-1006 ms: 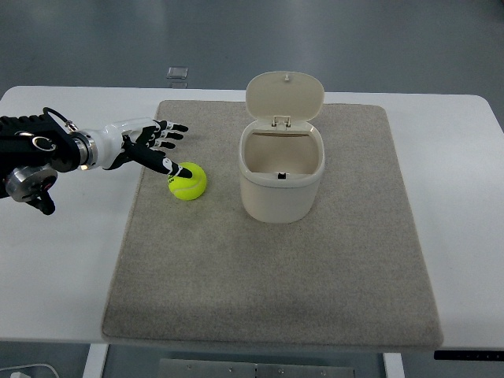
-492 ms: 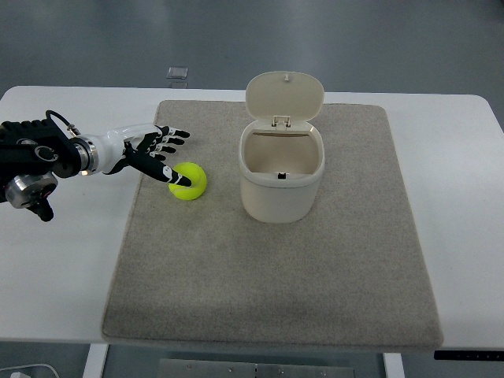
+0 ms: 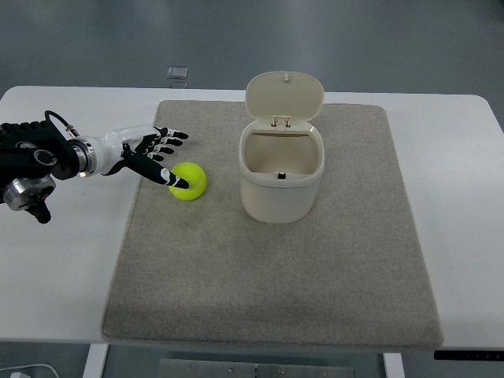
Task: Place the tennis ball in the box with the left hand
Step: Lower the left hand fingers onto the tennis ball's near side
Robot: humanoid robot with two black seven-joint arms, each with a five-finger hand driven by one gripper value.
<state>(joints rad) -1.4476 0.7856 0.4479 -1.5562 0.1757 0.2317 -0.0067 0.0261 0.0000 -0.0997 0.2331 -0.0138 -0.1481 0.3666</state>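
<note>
Tennis ball (image 3: 189,182): on grey mat (image 3: 276,260), left of box (image 3: 281,175), not yet lifted. Box: lid up, nothing seen inside. Left hand (image 3: 146,150): fingers (image 3: 175,134) spread, holding nothing, thumb tip touching ball. Remaining: grasp, carry, drop in. Tabletop (image 3: 63,260): white.

Left hand (image 3: 146,153) slid a little toward 9 o'clock, away from the bin, and a bit toward 6 o'clock since a second ago. Thumb tip (image 3: 180,183) now lower on the tennis ball (image 3: 189,182), over its middle as seen from above.
</note>
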